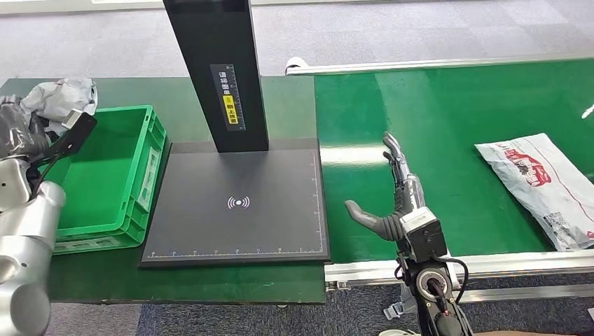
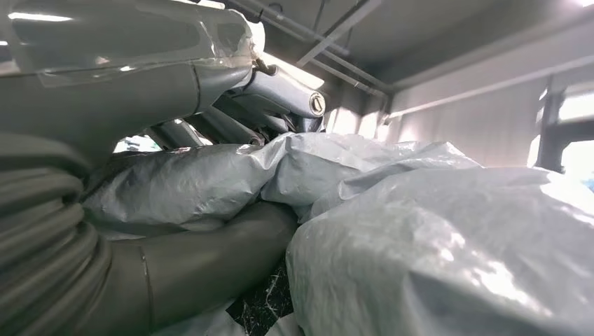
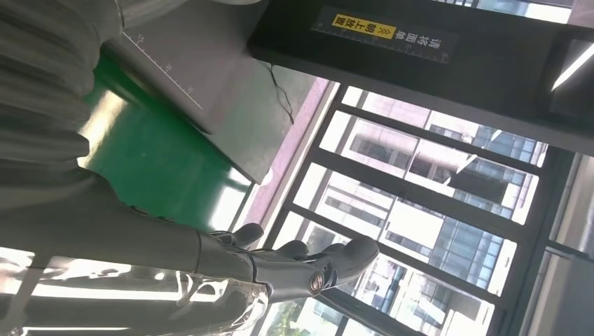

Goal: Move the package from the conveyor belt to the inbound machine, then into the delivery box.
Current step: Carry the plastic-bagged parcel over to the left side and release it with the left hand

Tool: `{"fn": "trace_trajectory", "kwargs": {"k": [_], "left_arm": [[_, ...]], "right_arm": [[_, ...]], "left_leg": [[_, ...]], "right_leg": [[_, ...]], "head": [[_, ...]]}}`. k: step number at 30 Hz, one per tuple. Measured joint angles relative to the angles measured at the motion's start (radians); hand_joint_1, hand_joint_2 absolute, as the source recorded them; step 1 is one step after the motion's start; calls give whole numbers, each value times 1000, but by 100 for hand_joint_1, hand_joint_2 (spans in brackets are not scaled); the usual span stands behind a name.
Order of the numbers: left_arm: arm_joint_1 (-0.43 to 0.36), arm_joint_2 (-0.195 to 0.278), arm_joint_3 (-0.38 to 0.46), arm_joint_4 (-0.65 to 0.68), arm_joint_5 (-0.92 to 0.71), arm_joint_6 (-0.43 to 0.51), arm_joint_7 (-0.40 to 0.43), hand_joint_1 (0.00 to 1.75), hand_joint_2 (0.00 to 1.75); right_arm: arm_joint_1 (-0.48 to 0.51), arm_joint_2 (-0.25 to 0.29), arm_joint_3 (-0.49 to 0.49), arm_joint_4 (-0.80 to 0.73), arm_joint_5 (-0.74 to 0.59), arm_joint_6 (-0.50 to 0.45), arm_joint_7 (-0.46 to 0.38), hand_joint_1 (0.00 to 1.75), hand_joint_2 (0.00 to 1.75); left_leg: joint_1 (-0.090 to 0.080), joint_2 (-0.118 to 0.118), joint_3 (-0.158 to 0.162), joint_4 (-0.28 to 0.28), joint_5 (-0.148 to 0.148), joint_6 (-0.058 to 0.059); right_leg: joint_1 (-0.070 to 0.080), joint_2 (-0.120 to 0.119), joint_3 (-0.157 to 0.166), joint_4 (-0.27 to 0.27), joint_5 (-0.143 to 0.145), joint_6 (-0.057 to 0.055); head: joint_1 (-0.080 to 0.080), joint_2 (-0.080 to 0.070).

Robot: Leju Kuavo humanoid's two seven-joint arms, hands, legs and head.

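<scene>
The crumpled grey package (image 1: 59, 98), gripped by the left robot hand (image 1: 24, 129) at upper left, should be released well inside the green delivery box (image 1: 143, 164), while the right robot hand (image 1: 392, 203) is held wide.

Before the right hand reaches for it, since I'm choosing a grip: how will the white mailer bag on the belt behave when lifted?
The white mailer bag lies flat and wrinkled on the belt, so it is probably soft and will sag. Its glossy plastic looks slippery. It seems thin, so likely light and unlikely to roll.
</scene>
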Motion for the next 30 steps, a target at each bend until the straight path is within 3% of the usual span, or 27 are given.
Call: {"fn": "trace_trajectory", "kwargs": {"k": [1, 4, 5, 14, 19, 22, 25, 27, 30], "left_arm": [[3, 8, 5, 14, 0, 0, 2, 153, 175], [9, 24, 16, 44, 1, 0, 2, 24, 175], [11, 27, 18, 50, 1, 0, 2, 0, 175], [24, 28, 22, 61, -37, 0, 0, 0, 175], [21, 14, 24, 68, 56, 0, -94, 0, 175], [24, -9, 33, 61, 228, -6, -246, 0, 175], [67, -64, 35, -26, 538, -93, -417, 0, 175], [142, -114, 12, -161, 785, -219, -477, 0, 175], [302, -190, -77, -409, 1065, -364, -494, 0, 175]], "right_arm": [[0, 0, 0, -1, 0, 2, 0, 0, 175], [0, 3, 0, -1, 2, 10, 1, 0, 175], [-1, 4, 0, -1, 2, 12, 1, 0, 175], [-2, 11, 0, -1, 4, 15, 2, 0, 175], [-1, 12, 0, -4, 5, 15, 2, 0, 175], [0, 12, -1, -6, 8, 15, 2, 0, 175], [4, 13, -3, -7, 13, 15, 5, 0, 175], [10, 13, -6, -6, 15, 15, 8, 0, 175], [18, 14, -12, -5, 18, 18, 9, 0, 175]], "left_leg": [[0, 0, 0, 0, 0, 0], [0, -1, 0, 0, 0, 0], [0, -1, 0, 0, 0, 0], [0, -1, 0, 0, 0, 0], [0, -1, 0, 0, 0, 0], [0, -1, 0, 0, 0, 0], [-1, -1, 0, 1, 0, 0], [-2, 0, 0, 1, -1, 0], [-2, 0, 0, 1, -1, 0]], "right_leg": [[0, 0, 0, 0, 0, 0], [0, 0, 0, 0, 0, 0], [0, 0, 0, 0, 0, 0], [0, 0, 0, 0, 0, 0], [0, 0, 0, 0, 0, 0], [0, 0, 0, 0, 0, 0], [-1, 0, 0, -1, 0, 0], [-2, 0, 0, -1, 0, 0], [-3, 1, -1, -1, 0, 1]], "head": [[0, 0], [0, 0], [0, 0], [0, 0], [0, 0], [0, 0], [0, 0], [0, 0], [0, 0]]}}
